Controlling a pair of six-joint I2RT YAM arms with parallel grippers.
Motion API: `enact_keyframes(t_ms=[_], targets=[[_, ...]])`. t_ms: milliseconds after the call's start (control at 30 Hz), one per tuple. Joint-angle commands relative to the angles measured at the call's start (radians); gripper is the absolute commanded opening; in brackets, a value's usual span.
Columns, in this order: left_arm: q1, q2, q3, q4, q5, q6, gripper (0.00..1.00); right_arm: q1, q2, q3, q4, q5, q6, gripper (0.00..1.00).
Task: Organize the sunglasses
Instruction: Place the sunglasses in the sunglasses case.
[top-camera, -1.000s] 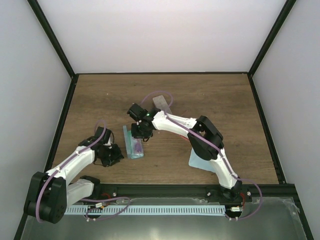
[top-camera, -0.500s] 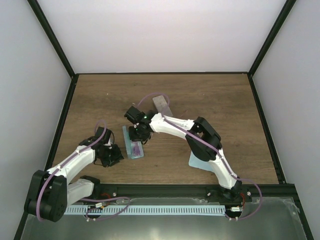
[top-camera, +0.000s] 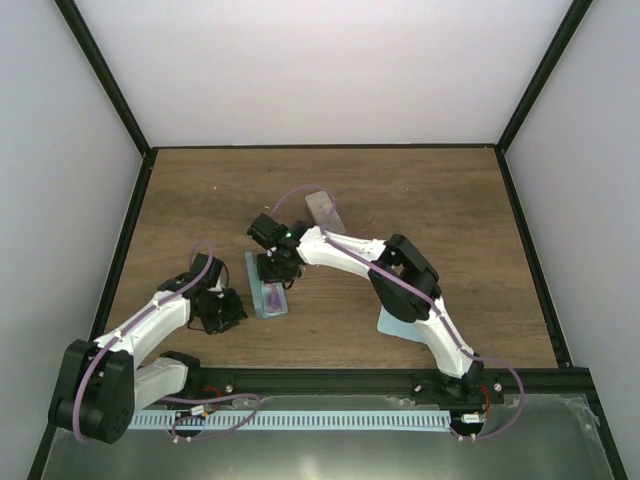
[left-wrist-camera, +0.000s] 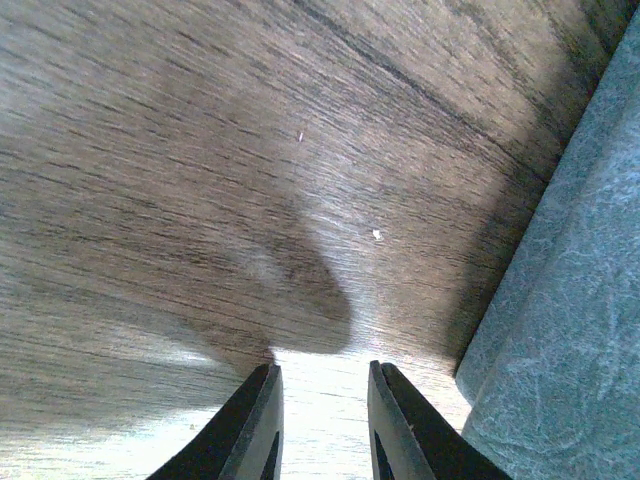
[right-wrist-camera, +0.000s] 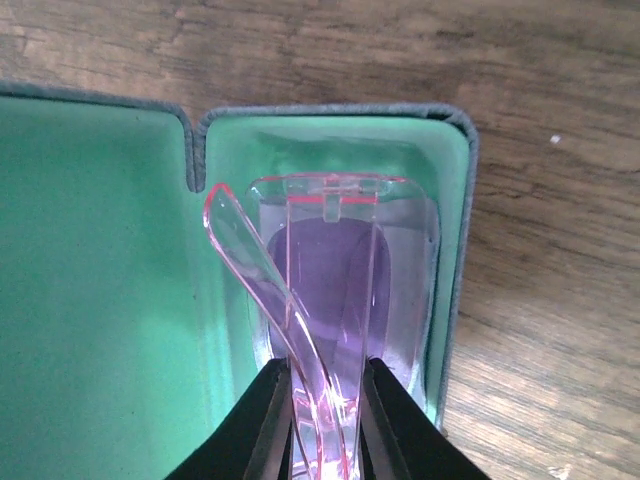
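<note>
An open oblong case (top-camera: 266, 298) with green lining (right-wrist-camera: 100, 280) lies left of the table's middle. My right gripper (right-wrist-camera: 327, 375) is shut on the sunglasses (right-wrist-camera: 330, 270), a clear pink-framed folded pair with purple lenses. They lie lengthwise inside the case's right half, one arm curving out to the left. In the top view the right gripper (top-camera: 274, 270) hangs over the case's far end. My left gripper (left-wrist-camera: 320, 375) is low over the wood just left of the case (left-wrist-camera: 560, 330), open a little with nothing between its fingers.
A grey closed case (top-camera: 323, 207) lies farther back behind the right arm. A light-blue cloth (top-camera: 394, 322) shows under the right arm's elbow. Black frame rails border the wooden table (top-camera: 450, 220) on all sides.
My right gripper has shifted slightly left and toward the near edge over the open case, still holding the sunglasses. The left arm has not moved.
</note>
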Motion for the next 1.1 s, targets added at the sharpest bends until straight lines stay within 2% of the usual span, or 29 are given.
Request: enact_keyframes(t_ms=[0,167,733,1067], targets=[[-0.002,0.016,-0.014,0.016,-0.006,-0.001,0.24,0.007,0.006,0.06,-0.017,0.043,-0.022,0.11],[-0.002,0.024,-0.013,0.021,-0.006,-0.003,0.24,0.007,0.01,0.052,-0.008,0.046,-0.024,0.12],[-0.002,0.062,-0.001,0.042,-0.001,-0.009,0.23,0.007,-0.041,0.023,0.013,0.01,-0.062,0.29],[-0.002,0.036,0.056,-0.006,-0.039,-0.017,0.23,-0.005,-0.226,-0.118,0.061,0.087,-0.084,0.29]])
